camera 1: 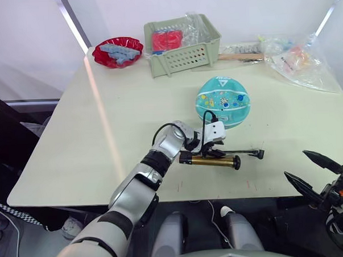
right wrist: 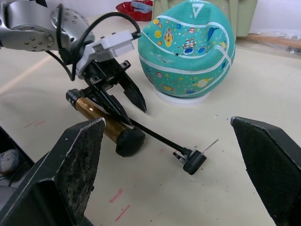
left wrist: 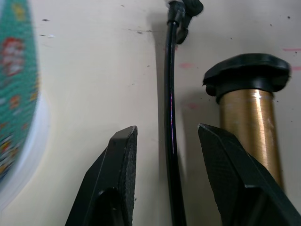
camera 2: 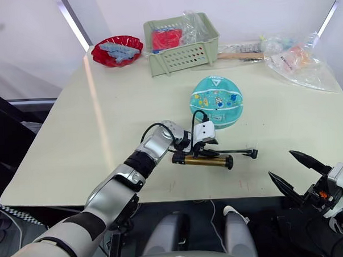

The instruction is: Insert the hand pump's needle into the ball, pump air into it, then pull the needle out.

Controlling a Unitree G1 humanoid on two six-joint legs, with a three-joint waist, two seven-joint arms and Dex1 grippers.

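Head view: pump (camera 1: 211, 160) lies on the table (camera 1: 92, 137), near side of the ball (camera 1: 222, 102). Left wrist: my left jaws open, straddling the hose (left wrist: 170, 136). Right wrist: my right jaws wide open, needle (right wrist: 209, 146) between them.

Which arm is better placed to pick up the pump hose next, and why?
The left. Its open gripper already straddles the hose beside the pump on the table, while the right gripper hangs open off the table's near edge.
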